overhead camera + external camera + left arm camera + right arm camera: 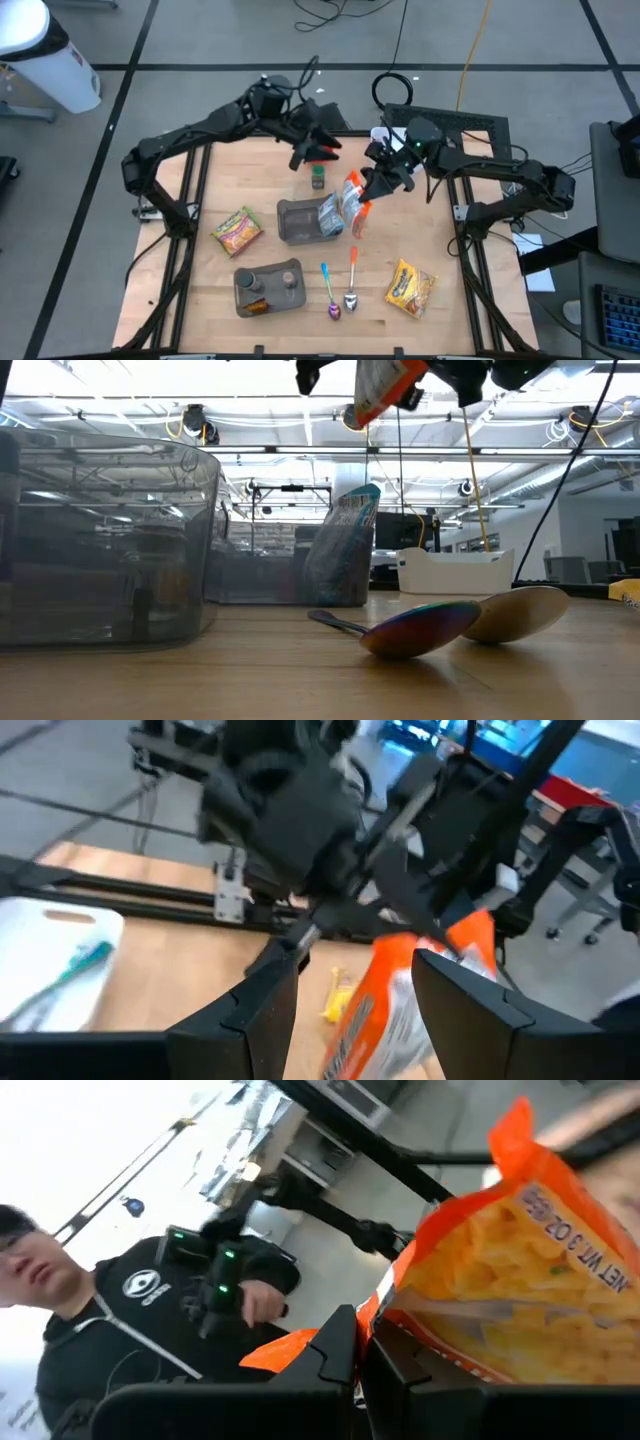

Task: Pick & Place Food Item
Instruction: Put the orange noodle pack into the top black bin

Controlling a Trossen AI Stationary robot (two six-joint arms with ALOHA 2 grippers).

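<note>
1. While the right gripper (372, 184) is hanging above the centre of the table (460, 320) in the high view, it is pinching the top edge of an orange snack bag (354, 203); the right wrist view is showing its fingers (335, 1348) clamped tight on the bag's orange seam.
2. The snack bag is dangling clear of the wood, just right of the grey bin (296, 220) in the middle of the high view; in the low view it is showing at the top centre of the frame (382, 384), well above the tabletop.
3. The left gripper (325, 152) is hovering upper centre of the high view, just above a small green-lidded jar (318, 177); the left wrist view is showing its fingers (262, 1010) part open, gripping nothing.
4. A blue-and-white packet (329, 213) is standing in the right end of the grey bin.
5. Lower centre: two spoons (341, 286) are lying side by side, bowls toward the bottom of the frame.
6. A yellow packet (236, 230) is lying centre left, another (411, 287) lower right, and a second grey bin (268, 287) is sitting lower left.
7. A person (120, 1330) in a dark top is showing in the left of the right wrist view.
</note>
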